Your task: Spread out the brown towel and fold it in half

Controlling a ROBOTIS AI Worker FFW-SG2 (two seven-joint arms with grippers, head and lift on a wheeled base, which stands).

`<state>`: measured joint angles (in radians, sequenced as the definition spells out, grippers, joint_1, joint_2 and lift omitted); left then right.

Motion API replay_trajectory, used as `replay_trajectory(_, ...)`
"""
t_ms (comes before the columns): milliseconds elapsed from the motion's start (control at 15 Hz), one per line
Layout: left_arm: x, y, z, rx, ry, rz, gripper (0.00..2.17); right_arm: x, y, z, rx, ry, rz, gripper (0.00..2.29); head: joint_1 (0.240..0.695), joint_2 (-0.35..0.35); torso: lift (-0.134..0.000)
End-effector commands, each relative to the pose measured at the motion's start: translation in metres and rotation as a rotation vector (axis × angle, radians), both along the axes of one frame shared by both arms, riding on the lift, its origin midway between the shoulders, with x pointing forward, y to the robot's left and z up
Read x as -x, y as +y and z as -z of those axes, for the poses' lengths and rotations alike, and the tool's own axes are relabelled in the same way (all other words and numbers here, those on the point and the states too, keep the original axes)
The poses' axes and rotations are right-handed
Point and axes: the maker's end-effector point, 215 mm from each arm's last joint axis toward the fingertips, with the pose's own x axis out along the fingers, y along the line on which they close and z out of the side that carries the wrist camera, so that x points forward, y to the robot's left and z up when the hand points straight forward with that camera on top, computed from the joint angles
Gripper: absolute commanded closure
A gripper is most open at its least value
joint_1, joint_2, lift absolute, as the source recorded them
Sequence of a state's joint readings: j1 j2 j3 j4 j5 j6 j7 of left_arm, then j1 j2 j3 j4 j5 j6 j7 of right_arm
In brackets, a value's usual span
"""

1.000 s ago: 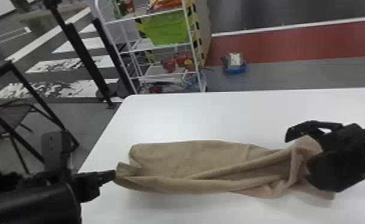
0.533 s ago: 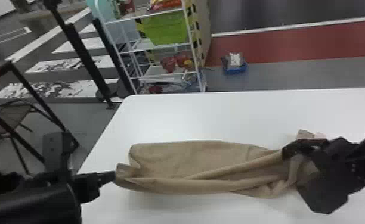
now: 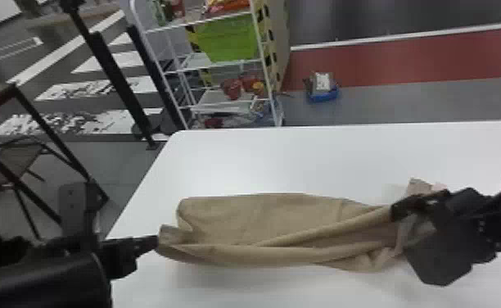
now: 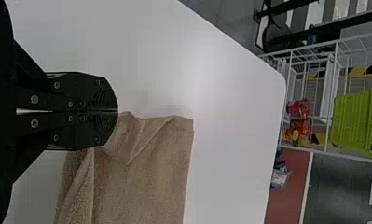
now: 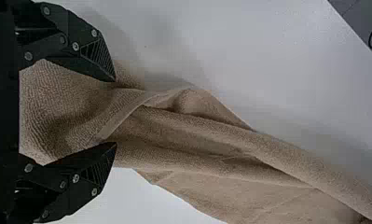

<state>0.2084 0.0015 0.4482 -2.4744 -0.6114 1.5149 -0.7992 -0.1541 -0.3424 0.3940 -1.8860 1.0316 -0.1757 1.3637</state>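
Head view puts our left fingers [image 3: 154, 242] at the near left end of the brown towel [image 3: 270, 225] and our right fingers [image 3: 403, 229] at its other end. The towel lies gathered lengthwise across the white bench [image 3: 311, 159], between our two sets of fingers, with long ridges running toward the right ones. A broader, flatter part spreads on the far side of that line, and a small piece pokes out just beyond our right fingers.

Left wrist view shows our left fingers [image 4: 117, 112] clenched together at the tips, pinching the towel by a peaked bit of its edge — the cloth drapes away from there. Right wrist view shows our right fingers [image 5: 115, 112] partly open and closing, with towel bunched in the gap between them and reaching back toward the base of the fingers.

Past the bench, ahead of our left fingers and somewhat to their right, we see a white wire rack [image 3: 159, 61] with a green basket [image 3: 229, 41]. A blue-and-white package [image 3: 322, 88] sits on the floor, well ahead and between our two sets of fingers; any writing on it is too small for us to tell. A chair [image 3: 14, 161] stands off to the left of our left fingers.
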Motion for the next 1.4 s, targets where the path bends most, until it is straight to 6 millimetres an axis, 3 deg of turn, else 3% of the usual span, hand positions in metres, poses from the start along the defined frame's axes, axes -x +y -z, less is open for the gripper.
replay_trajectory(0, 0.0, -0.001, 0.001, 0.004, 0.001, -0.001, 1.97, -0.005, -0.002, -0.006, -0.006, -0.003, 0.02, 0.7, 0.695, 0.35, -0.134)
replay_trajectory(67, 0.001, -0.001, 0.001, 0.003, 0.001, -0.003, 1.97, -0.009, -0.005, -0.009, -0.015, -0.001, 0.044, 0.84, 0.695, 0.35, -0.134)
replay_trajectory(333, 0.0, -0.002, 0.001, 0.005, 0.0, 0.0, 1.97, -0.009, -0.004, -0.013, -0.018, -0.008, 0.052, 0.84, 0.695, 0.35, -0.134)
replay_trajectory(533, 0.001, -0.001, 0.001, 0.003, 0.001, -0.003, 1.97, -0.018, -0.006, -0.031, -0.057, -0.023, 0.095, 0.84, 0.695, 0.35, -0.134)
replay_trajectory(600, 0.0, -0.001, 0.0, 0.003, -0.001, -0.003, 1.97, -0.019, -0.007, -0.033, -0.067, -0.019, 0.102, 0.95, 0.695, 0.35, -0.134)
replay_trajectory(667, 0.0, -0.001, 0.0, 0.003, -0.001, -0.003, 1.97, -0.019, -0.007, -0.035, -0.08, -0.014, 0.102, 1.51, 0.695, 0.35, -0.134)
replay_trajectory(733, -0.001, -0.001, 0.001, 0.003, -0.002, 0.0, 1.97, -0.02, -0.007, -0.037, -0.087, -0.013, 0.104, 1.66, 0.695, 0.35, -0.134)
replay_trajectory(933, -0.002, 0.0, 0.001, -0.005, -0.003, 0.006, 2.09, -0.025, -0.016, -0.041, -0.117, -0.002, 0.143, 1.66, 0.695, 0.35, -0.134)
replay_trajectory(1067, -0.004, 0.003, -0.001, -0.016, -0.009, 0.007, 2.09, -0.039, -0.029, -0.068, -0.236, 0.012, 0.213, 1.71, 0.695, 0.35, -0.134)
replay_trajectory(1200, -0.01, 0.012, -0.009, -0.057, -0.033, 0.008, 2.14, -0.065, -0.06, -0.122, -0.39, -0.023, 0.308, 1.71, 0.695, 0.35, -0.134)
replay_trajectory(1333, -0.025, 0.014, -0.026, -0.059, -0.079, 0.002, 2.14, -0.077, -0.09, -0.167, -0.509, -0.059, 0.368, 1.71, 0.695, 0.35, -0.134)
